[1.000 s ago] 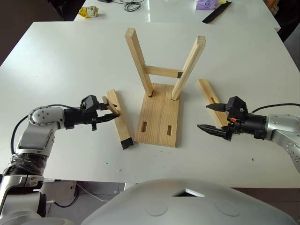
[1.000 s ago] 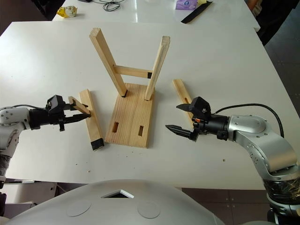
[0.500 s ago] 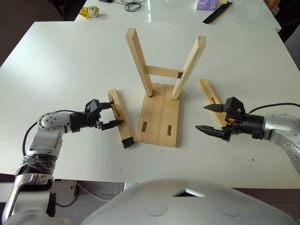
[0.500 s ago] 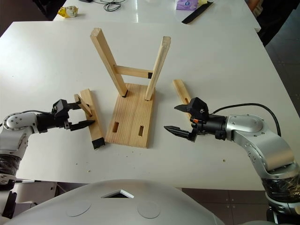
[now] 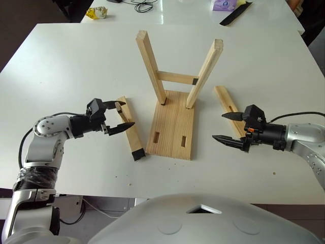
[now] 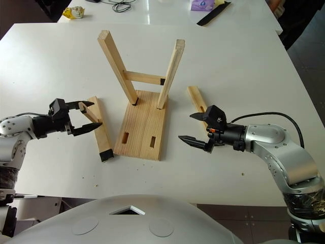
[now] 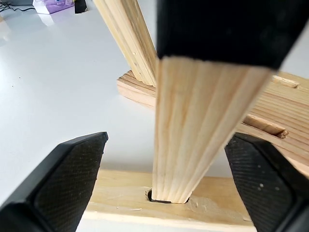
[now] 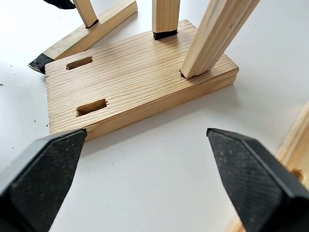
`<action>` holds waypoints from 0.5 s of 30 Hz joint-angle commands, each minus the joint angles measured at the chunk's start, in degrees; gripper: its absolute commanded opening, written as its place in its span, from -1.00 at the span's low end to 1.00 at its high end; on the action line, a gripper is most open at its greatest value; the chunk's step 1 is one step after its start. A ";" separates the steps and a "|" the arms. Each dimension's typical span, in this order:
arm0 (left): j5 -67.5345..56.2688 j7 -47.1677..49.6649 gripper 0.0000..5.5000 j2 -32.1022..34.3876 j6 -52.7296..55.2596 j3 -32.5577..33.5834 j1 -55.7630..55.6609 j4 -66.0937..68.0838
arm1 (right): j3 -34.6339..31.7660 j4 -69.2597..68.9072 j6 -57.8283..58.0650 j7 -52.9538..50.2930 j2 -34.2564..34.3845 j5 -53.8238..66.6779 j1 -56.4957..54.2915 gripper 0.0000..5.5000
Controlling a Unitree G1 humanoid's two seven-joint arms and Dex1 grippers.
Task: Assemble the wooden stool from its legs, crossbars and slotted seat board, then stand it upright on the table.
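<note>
At the left of the head view, my left end effector (image 5: 128, 114) is wide open and grips nothing. Its fingers stand either side of the short crossbar (image 7: 193, 140) that rises from a mortise in the left loose leg (image 5: 129, 129), which lies flat on the worktop (image 5: 66, 66).

I judge this wood light, stiff and dry, so my pads should hold it without crushing. The crossbar looks only pressed in. Lifting by it could pull the joint apart, so I would rather take the leg across its narrow faces near mid-length.

At the centre the seat board (image 5: 172, 119) lies flat. Two upright legs (image 5: 151, 66) stand in its far slots, joined by a rail. The two near slots (image 8: 91, 107) are bare. The board is the heaviest piece, I judge, and best left lying while I press parts in.

Right of the board lies the right loose leg (image 5: 225, 105). My right end effector (image 5: 219, 126) is at its near end, wide open and holding nothing.
</note>
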 commanded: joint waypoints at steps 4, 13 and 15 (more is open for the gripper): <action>-1.28 -2.25 0.15 2.24 2.48 2.06 2.39 -3.50 | -0.30 0.49 -1.03 0.09 -0.14 -0.82 -0.45 0.68; -7.06 -3.85 0.13 4.10 9.79 6.14 3.20 -9.17 | -0.47 0.78 -1.28 1.16 -0.45 -1.07 -0.98 0.68; -8.25 -3.28 0.13 4.06 10.64 7.43 2.92 -10.42 | -0.51 0.81 -1.35 1.42 -0.55 -1.07 -1.09 0.68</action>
